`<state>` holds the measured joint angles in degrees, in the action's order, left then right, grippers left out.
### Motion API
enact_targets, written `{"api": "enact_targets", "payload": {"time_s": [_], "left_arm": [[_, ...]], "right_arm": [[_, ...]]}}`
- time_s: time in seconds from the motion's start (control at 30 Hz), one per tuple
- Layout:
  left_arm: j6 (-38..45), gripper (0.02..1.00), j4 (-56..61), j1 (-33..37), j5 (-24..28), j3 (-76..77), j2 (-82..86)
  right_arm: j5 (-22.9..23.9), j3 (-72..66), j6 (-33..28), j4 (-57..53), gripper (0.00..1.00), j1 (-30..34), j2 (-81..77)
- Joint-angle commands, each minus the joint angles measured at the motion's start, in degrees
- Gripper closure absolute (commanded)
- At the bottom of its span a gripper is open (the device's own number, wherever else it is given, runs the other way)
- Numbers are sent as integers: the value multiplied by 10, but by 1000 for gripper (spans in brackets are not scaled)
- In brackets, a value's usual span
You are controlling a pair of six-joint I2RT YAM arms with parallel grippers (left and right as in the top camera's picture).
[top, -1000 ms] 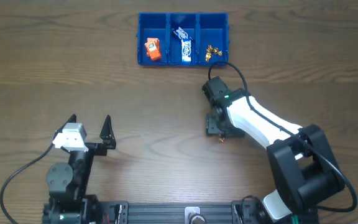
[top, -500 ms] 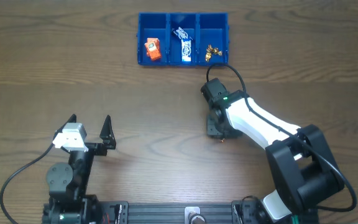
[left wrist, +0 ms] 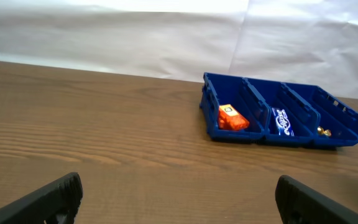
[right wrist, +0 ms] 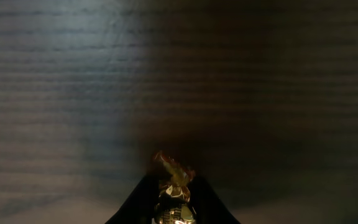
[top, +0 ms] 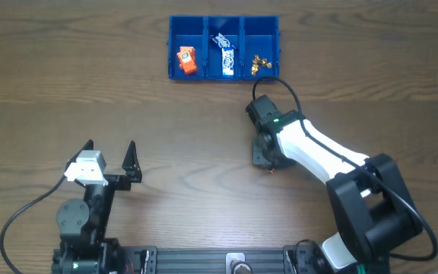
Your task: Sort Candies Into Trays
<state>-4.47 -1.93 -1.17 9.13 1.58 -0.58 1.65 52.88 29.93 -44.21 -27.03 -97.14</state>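
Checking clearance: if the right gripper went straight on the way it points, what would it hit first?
The table, right below; the gold candy in the right gripper would likely touch first.

A bright blue tray (top: 207, 46) carries an orange candy (top: 186, 60), a blue-and-white printed candy (top: 225, 53) and small gold candies (top: 261, 62), a gold-foil candy (right wrist: 173, 186) gleams yellow-gold, and the table (top: 128, 106) is brown with fine wood grain.

tray (top: 171, 46) at table's (top: 128, 99) far edge, candies (top: 186, 59) inside
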Motion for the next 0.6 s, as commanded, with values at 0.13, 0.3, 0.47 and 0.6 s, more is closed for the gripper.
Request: {"api": "enact_targets", "payload": {"time_s": [0.13, 0.3, 0.47, 0.6], "left_arm": [[2, 20, -16, 3, 12, -13, 3], [2, 20, -16, 3, 12, -13, 3], [2, 23, -16, 3, 12, -13, 3], [2, 20, -16, 3, 12, -13, 3]], "right_arm": [[63, 210, -7, -127, 864, -2, 68], [115, 449, -64, -179, 866, 24, -33], [133, 654, -93, -179, 849, 57, -180], [119, 734, -92, -164, 844, 80, -278]]}}
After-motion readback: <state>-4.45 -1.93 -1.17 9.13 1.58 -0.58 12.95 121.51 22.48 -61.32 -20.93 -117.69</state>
